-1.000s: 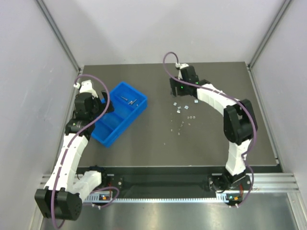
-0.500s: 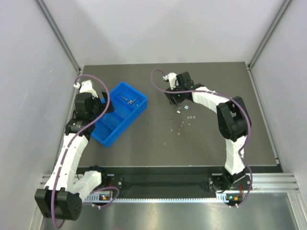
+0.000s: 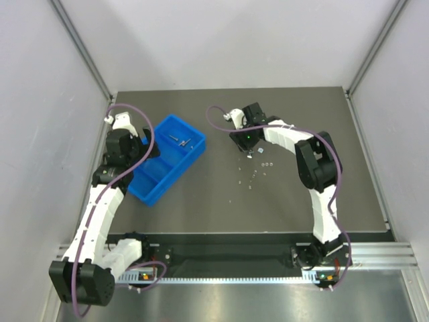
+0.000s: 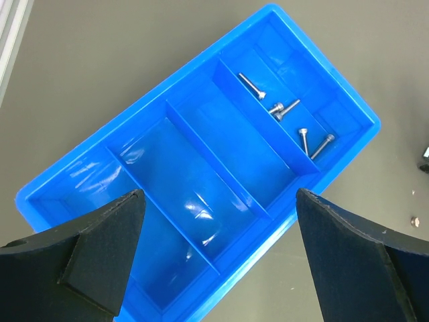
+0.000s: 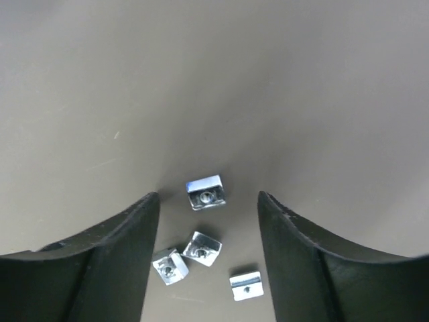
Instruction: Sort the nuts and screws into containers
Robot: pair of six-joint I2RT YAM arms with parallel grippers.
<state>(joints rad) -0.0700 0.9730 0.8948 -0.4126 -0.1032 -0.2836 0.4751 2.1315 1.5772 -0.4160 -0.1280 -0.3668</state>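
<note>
Over the near half of the blue tray (image 4: 221, 154) my left gripper (image 4: 220, 192) hangs wide open, holding nothing. Several silver screws (image 4: 285, 107) lie in the tray's end compartment; the other containers look bare. From above, the tray (image 3: 153, 191) sits left of centre with the screws (image 3: 179, 141) at its far end. My right gripper (image 5: 208, 195) is open, low over the table. Several squarish nuts (image 5: 201, 248) lie loose between its fingers (image 5: 120, 255), one of them (image 5: 205, 192) level with the tips. More nuts (image 3: 255, 171) are scattered nearer me than that gripper (image 3: 247, 149).
Grey walls and metal frame posts (image 3: 87, 57) enclose the dark table (image 3: 221, 208) on three sides. A purple cable (image 3: 218, 117) loops off the right wrist towards the tray. The left arm (image 3: 100, 208) runs along the table's left edge.
The right wrist has swung left and come down over the far end of the nut scatter, and its fingers have narrowed somewhat. The left arm and the tray have not moved.
</note>
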